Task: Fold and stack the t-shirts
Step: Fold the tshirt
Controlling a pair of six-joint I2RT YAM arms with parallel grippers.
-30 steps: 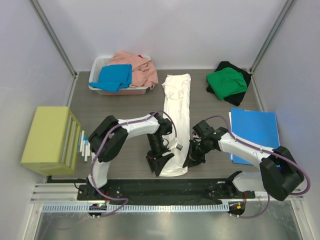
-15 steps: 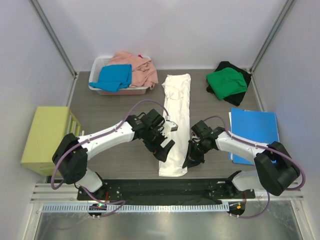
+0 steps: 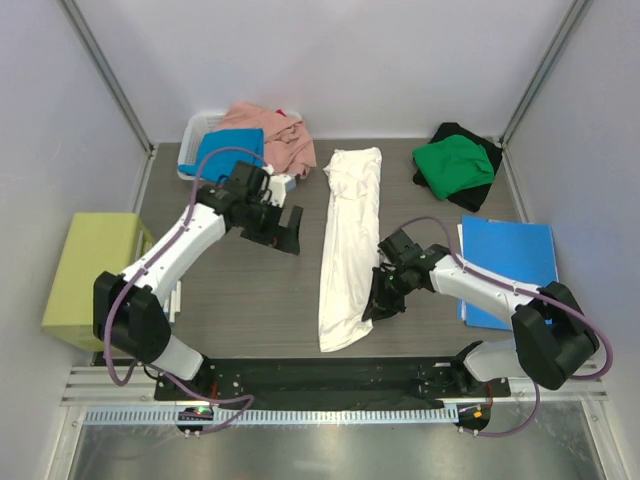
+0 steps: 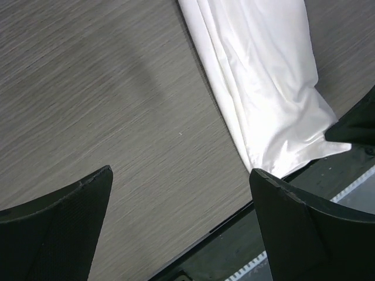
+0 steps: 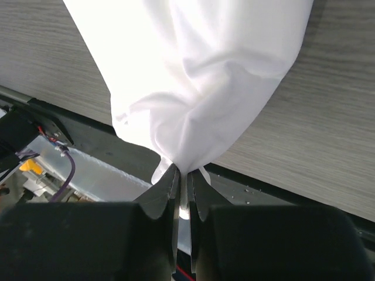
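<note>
White t-shirt [image 3: 350, 250]: folded lengthwise into a long narrow strip. It runs from the middle of the table's [image 3: 250, 300] far edge down toward the near edge, and its near end slants slightly to the left.

Right claw [image 3: 375, 307]: at the right edge of the strip, close to its near end. The wrist view shows the claw [image 5: 183, 175] pressed together on a small bunch of the white cloth [image 5: 193, 88], which gathers into creases at the pinch.

Left claw [image 3: 281, 236]: over bare table to the left of the strip, well apart from it and near the basket [image 3: 192, 170]. The wrist view shows the claw [image 4: 181, 175] spread wide with nothing between the fingers [image 4: 58, 228]. The white strip [image 4: 263, 99] lies off to one side.

Far left corner: the white basket holds a salmon pink t-shirt [image 3: 275, 135] and a bright blue t-shirt [image 3: 230, 155], both crumpled.

Far right corner: a folded green t-shirt [image 3: 455, 165] lies on top of a black t-shirt [image 3: 450, 133].

Right edge: a flat blue folder [image 3: 510, 260] lies partly under the right arm.

Left edge: a yellow-green box [image 3: 95, 280].
</note>
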